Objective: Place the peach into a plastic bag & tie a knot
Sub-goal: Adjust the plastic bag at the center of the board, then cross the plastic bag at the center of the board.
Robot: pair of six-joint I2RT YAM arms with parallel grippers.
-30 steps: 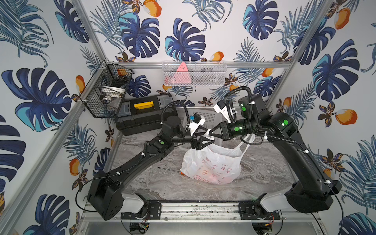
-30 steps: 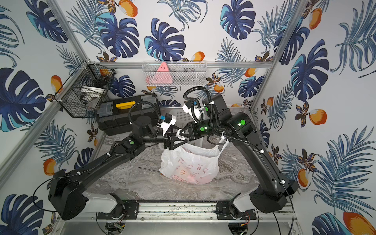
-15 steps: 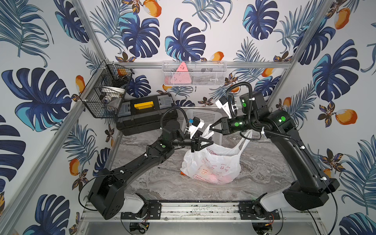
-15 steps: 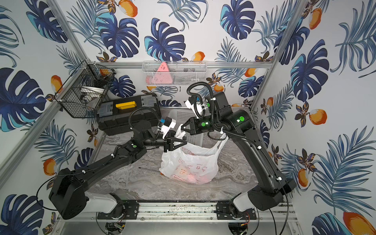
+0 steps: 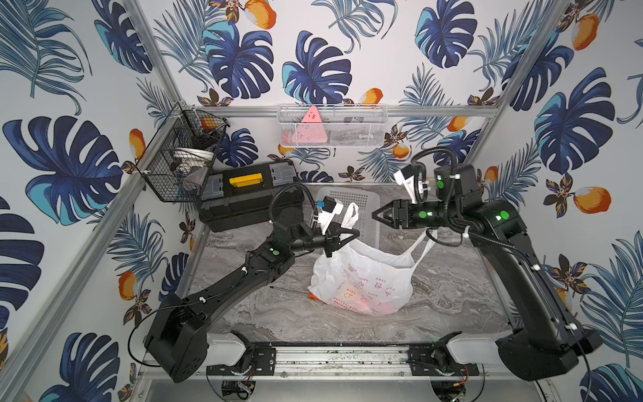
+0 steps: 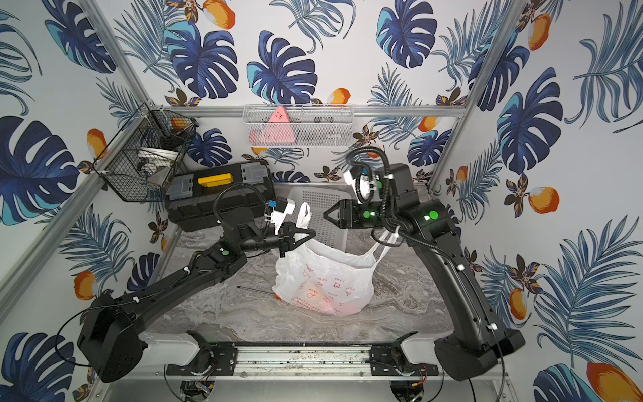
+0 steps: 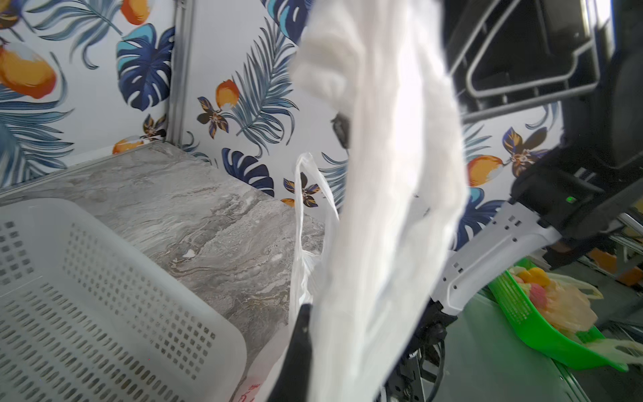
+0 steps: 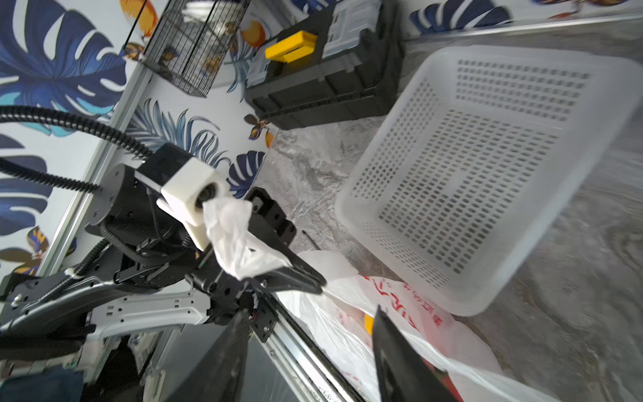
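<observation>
While the two black arms are reaching in from the near edge of the marble table [image 5: 278,320], the plastic bag [image 5: 362,278] is sitting on the tabletop between them, its mouth gaping upward. An orange-pink glow, the peach [image 5: 358,301], is showing through the thin white film low in the bag, among small red prints. A thin dark stick [image 5: 288,289] is lying on the table just beside the bag, on the left arm's side.

Just above the bag's rim, the left gripper [image 5: 352,236] is pressing its jaws together on one handle loop [image 5: 350,212], whose end is sticking up past them. The other handle loop [image 5: 422,245] is rising toward the underside of the right arm; whether it is touching the arm cannot be told.

A little farther back, the right gripper [image 5: 375,214] is hovering with its jaws spread, pinching nothing.

Behind both grippers, a white perforated basket [image 5: 365,205] is resting on the table, and a black toolbox [image 5: 243,202] is sitting beside it against the far wall.
</observation>
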